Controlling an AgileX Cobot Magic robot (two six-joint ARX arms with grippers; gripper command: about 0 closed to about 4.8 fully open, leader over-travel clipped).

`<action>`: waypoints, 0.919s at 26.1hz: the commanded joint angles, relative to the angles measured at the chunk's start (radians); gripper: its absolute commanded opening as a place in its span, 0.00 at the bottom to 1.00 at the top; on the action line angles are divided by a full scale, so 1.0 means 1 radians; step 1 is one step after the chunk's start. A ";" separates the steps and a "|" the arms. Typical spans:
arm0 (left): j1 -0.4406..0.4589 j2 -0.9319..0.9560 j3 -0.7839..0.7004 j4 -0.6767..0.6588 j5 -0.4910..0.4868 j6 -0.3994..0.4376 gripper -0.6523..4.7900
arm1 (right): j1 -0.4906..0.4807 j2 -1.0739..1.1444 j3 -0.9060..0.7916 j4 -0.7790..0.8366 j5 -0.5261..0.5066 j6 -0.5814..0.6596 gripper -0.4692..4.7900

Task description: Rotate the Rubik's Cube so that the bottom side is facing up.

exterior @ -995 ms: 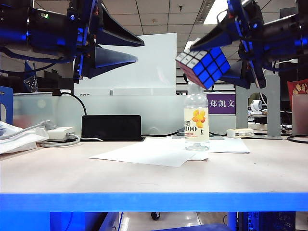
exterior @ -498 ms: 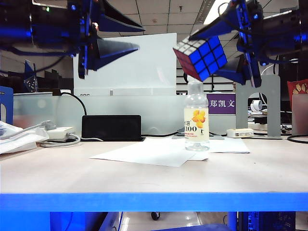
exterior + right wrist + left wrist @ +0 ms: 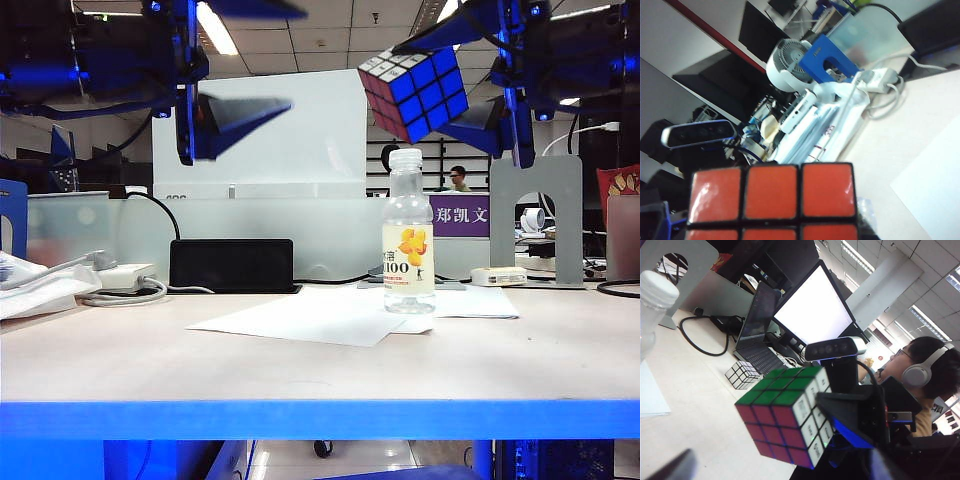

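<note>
The Rubik's Cube (image 3: 415,93) hangs high above the surface (image 3: 320,365), clamped corner-up in the right gripper (image 3: 440,85) over a clear bottle (image 3: 409,235) whose label reads "100"; a purple sign (image 3: 459,215) behind reads 郑凯文. The left gripper (image 3: 250,60), well apart from it, holds nothing, jaws spread wide. Only the left wrist view shows green and red faces plus a second cube (image 3: 742,375) by a laptop (image 3: 757,332), while the right wrist view fills with orange stickers.

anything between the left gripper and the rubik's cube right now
Nothing. In the exterior view the left gripper, jaws open, hangs apart from the Rubik's Cube held by the right gripper; only background shows between them, with the bottle below the cube.
</note>
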 commanded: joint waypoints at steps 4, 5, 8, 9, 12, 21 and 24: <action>-0.059 0.011 0.026 0.034 -0.002 -0.014 1.00 | 0.040 -0.003 0.006 0.066 0.014 0.043 0.52; -0.069 0.016 0.031 0.034 -0.001 -0.014 1.00 | 0.051 -0.003 0.006 0.068 0.018 0.047 0.52; -0.097 0.052 0.047 0.034 0.003 -0.014 1.00 | 0.088 -0.002 0.006 0.098 0.023 0.066 0.52; -0.097 0.055 0.047 0.035 0.003 -0.015 1.00 | 0.088 -0.002 0.006 0.113 0.024 0.083 0.52; -0.097 0.056 0.048 0.097 0.025 -0.027 1.00 | 0.088 -0.002 0.005 0.155 0.019 0.137 0.52; -0.097 0.060 0.051 0.151 0.043 -0.070 1.00 | 0.089 -0.002 0.005 0.285 0.016 0.266 0.53; -0.097 0.060 0.052 0.188 0.043 -0.083 1.00 | 0.108 -0.002 0.005 0.294 0.014 0.282 0.53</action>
